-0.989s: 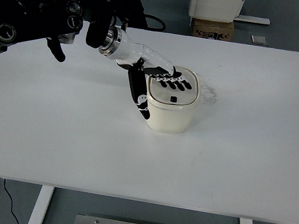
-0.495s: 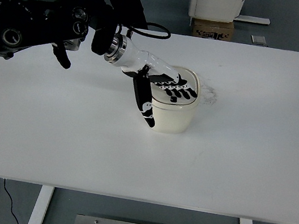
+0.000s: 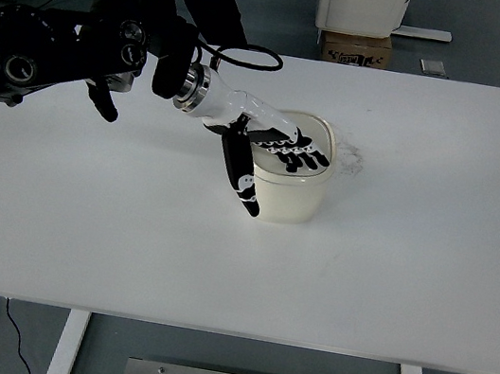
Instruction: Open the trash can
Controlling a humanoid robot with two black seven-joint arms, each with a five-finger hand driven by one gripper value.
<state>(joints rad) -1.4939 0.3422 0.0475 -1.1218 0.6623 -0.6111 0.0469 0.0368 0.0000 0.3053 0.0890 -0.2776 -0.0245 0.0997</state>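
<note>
Left arm (image 3: 52, 48) comes in from the far left, wrist angled down toward mid-table. Left hand (image 3: 271, 147) lies flat on top of the trash can (image 3: 288, 179): fingers (image 3: 301, 155) spread across the lid (image 3: 304, 162), thumb (image 3: 241, 174) hanging down the can's left wall. It grips nothing, more a palm press than a pinch.

Change over the last second: hand slid right and a bit nearer, so the fingertips went from roughly the lid's centre to its near-right part, now covering the spot where a small dark button showed on the near side. The can itself hasn't moved, near the middle of the white table (image 3: 410, 262), slightly to the far side.

My read: it's lined up on the push latch and pressing, or about to. Lid looks flush and closed, so the open isn't done yet. Right hand not in frame.
</note>
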